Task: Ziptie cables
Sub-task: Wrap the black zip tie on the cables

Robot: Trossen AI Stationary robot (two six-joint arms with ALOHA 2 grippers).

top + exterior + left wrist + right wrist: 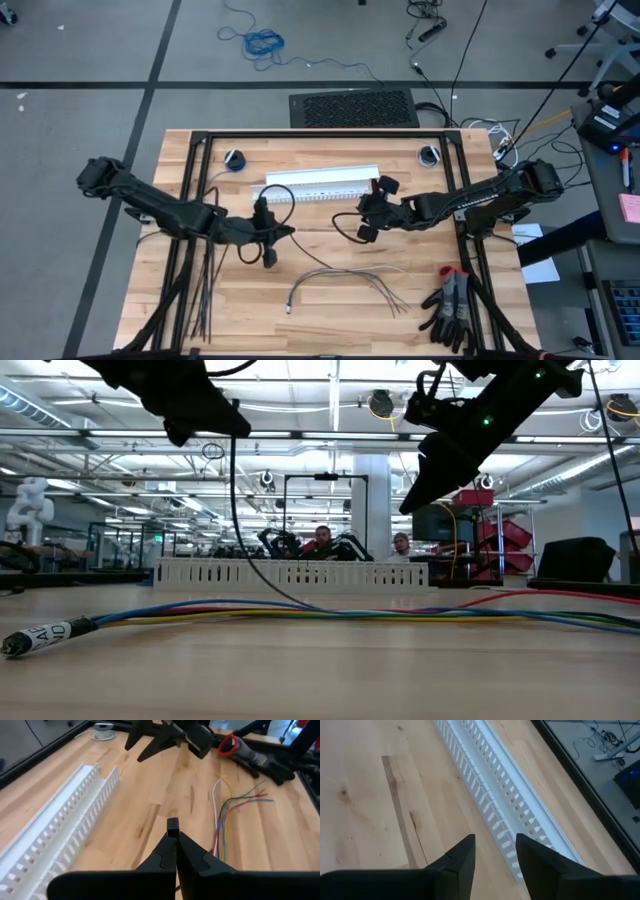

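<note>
The cables [345, 275] lie loose on the wooden table's near middle, with the dark connector tip [40, 635] at their left end and the coloured ends [225, 815] splayed to the right. The zipties [205, 290], thin black strips, lie near the table's left edge. My left gripper [172, 827] is shut and hovers above the table left of centre [288, 232], pointing right, with a thin black ziptie between its fingers. My right gripper [495, 845] is open and empty. It hovers right of centre [362, 208], by the right end of a white slotted channel [495, 790].
The white slotted channel [320, 185] lies across the far middle of the table. Black gloves with red trim [450, 300] rest at the near right corner. Thin black leads loop from both arms [245, 250]. Bare wood lies between the grippers and the cables.
</note>
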